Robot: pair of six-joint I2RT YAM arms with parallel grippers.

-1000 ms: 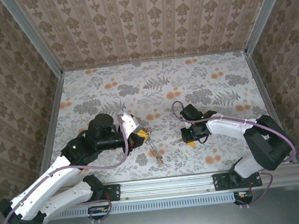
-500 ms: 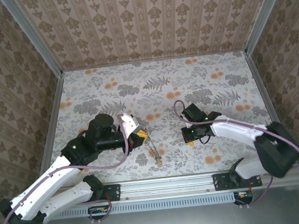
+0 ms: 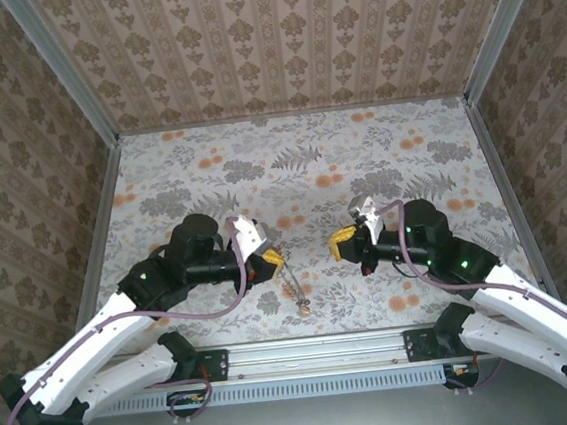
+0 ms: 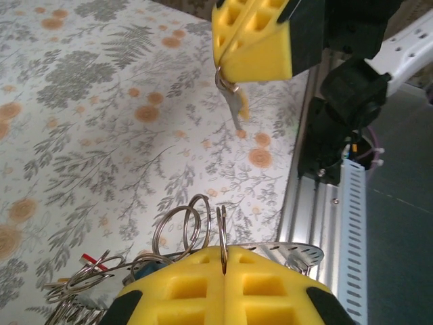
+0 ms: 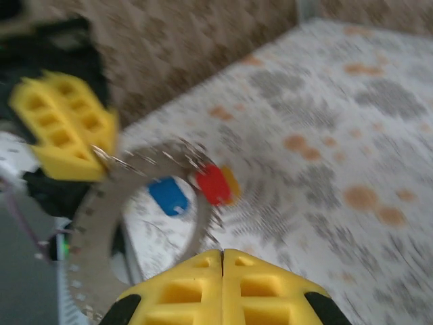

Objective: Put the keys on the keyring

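Observation:
My left gripper (image 4: 224,249) is shut on a thin wire ring (image 4: 222,227) of the keyring bunch, held above the table (image 3: 268,258). From it hangs the wide grey perforated loop of the keyring (image 5: 91,223), with blue (image 5: 168,196), red (image 5: 214,184) and yellow (image 5: 232,183) key tags. My right gripper (image 3: 344,239) is shut, level with the left one and a short gap to its right. In the left wrist view a small metal key (image 4: 234,108) dangles from the tip of a right gripper finger (image 4: 254,40). The right wrist view is blurred.
Several loose wire rings (image 4: 179,230) fan out beside my left fingers. The aluminium rail (image 3: 317,348) runs along the table's near edge just below both grippers. Patterned walls close off the table's left, back and right sides (image 3: 277,42).
The right arm has swung round and its gripper rose from the table, moving up and left towards the left gripper. The left arm has held still with the keyring.

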